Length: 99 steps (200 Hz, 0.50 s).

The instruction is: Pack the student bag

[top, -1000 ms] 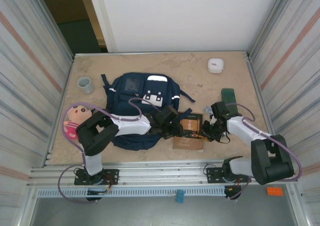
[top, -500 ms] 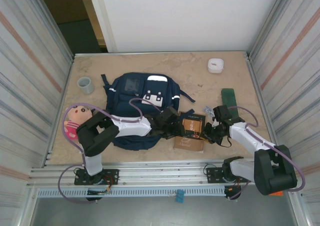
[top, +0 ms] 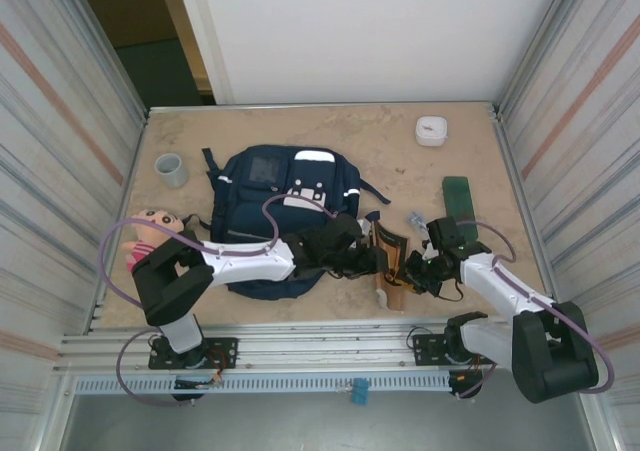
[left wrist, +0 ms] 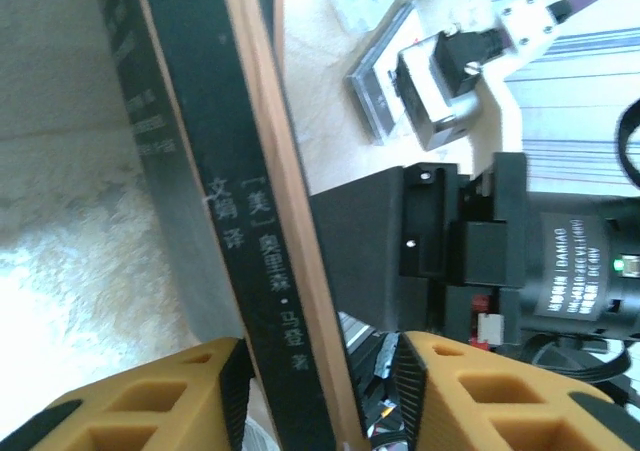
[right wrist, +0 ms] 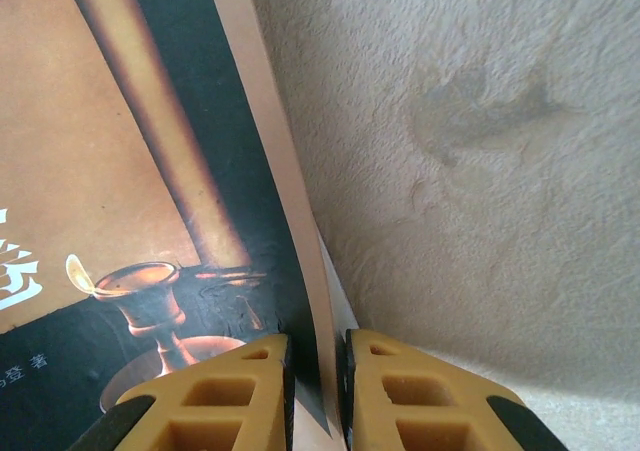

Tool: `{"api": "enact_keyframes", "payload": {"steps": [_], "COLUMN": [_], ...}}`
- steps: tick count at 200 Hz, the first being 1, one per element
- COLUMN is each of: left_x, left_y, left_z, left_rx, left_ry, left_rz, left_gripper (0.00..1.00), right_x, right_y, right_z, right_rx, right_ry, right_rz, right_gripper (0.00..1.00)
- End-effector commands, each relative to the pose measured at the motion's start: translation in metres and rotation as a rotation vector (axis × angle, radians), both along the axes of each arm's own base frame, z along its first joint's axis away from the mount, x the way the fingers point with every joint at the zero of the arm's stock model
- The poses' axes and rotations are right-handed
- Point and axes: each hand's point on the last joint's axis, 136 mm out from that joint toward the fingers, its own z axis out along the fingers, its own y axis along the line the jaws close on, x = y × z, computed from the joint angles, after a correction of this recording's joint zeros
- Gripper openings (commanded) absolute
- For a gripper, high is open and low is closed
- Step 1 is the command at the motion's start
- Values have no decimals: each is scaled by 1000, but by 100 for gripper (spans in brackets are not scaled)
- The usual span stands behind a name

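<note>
on the table (top: 400, 161) the bag (top: 262, 186) lies flat left of centre, its pale patches on the end turned toward the far side, and your left arm (top: 245, 256) reaches across its near edge. you cannot tell from above whether its mouth is open. the book (top: 390, 256) stands tipped up on one edge just beside the bag's near right corner. its long axis runs roughly from the near edge toward the far one, so one flat face looks left at the bag and the other right at bare table. the coming move likely turns on this: the bag lies to the book's left, on the left arm's side, so that arm is the nearer one to carry it in. the left gripper (top: 366, 261) meets the book from the bag side. in its wrist view the jaws stand half wide astride the spine, gripping it and holding that side up, so count it as clamped. the right gripper (top: 413, 271) comes from the opposite side, narrow, pinching the cover's edge. judge the book's path as leftward, and watch that it does not tip.
</note>
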Motion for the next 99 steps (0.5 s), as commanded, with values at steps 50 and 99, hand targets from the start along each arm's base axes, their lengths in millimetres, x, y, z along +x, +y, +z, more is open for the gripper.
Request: {"api": "enact_keyframes", "payload": {"steps": [50, 99], "left_x": [7, 24], "left_y": [26, 40], "left_z": [-8, 38], "left_rx": [213, 197], "left_ry": [-52, -275], "left_rz": [3, 4], "left_gripper": [30, 1], "right_x": [5, 30], "right_y": [19, 5], "right_z": [21, 70], "right_rx": [132, 99], "right_ry": [-68, -294], "right_rz": [-12, 5], "right_gripper": [19, 48]}}
